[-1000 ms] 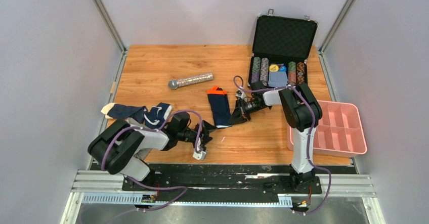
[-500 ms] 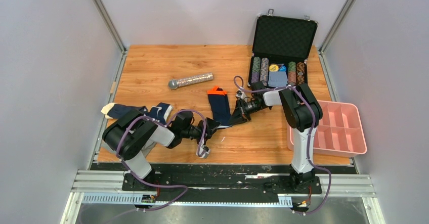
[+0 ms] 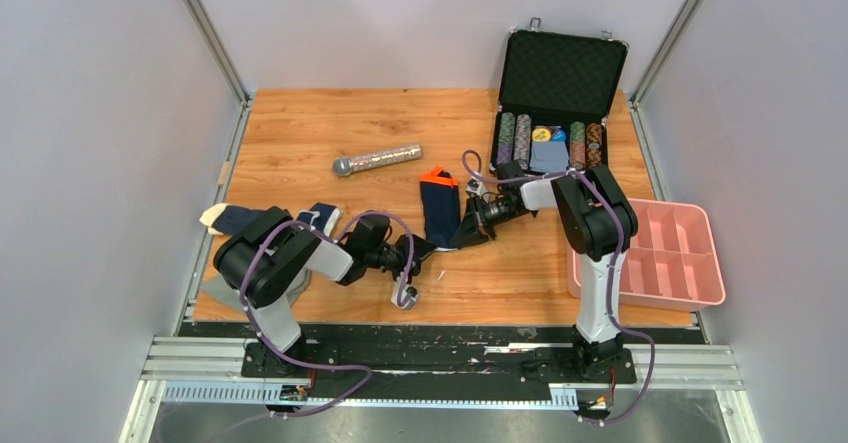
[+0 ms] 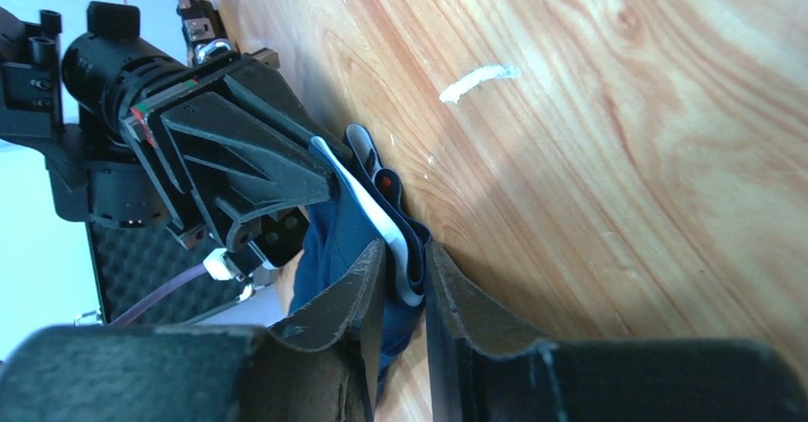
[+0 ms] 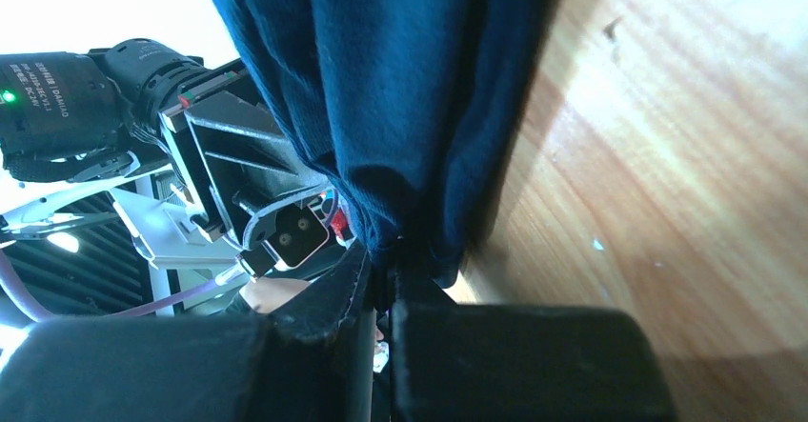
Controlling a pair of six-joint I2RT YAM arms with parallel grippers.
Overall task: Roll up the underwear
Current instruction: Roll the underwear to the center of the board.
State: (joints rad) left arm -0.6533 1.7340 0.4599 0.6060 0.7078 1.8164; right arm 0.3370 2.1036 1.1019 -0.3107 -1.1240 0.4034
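Where the two arms meet near the middle of the counter [image 3: 300,123], the plain navy underwear [image 3: 438,208] lies flat with its orange patch at the far end. The jaws of the right arm [image 3: 540,193] are clamped tight on its near right edge, with dark cloth bunched between them. The jaws of the left arm [image 3: 365,243], low over the wood, are pinched narrow on the near left edge, gripping a fold with a pale band. The striped underwear [image 3: 240,221] lies by the counter's left edge, partly hidden behind the left arm.
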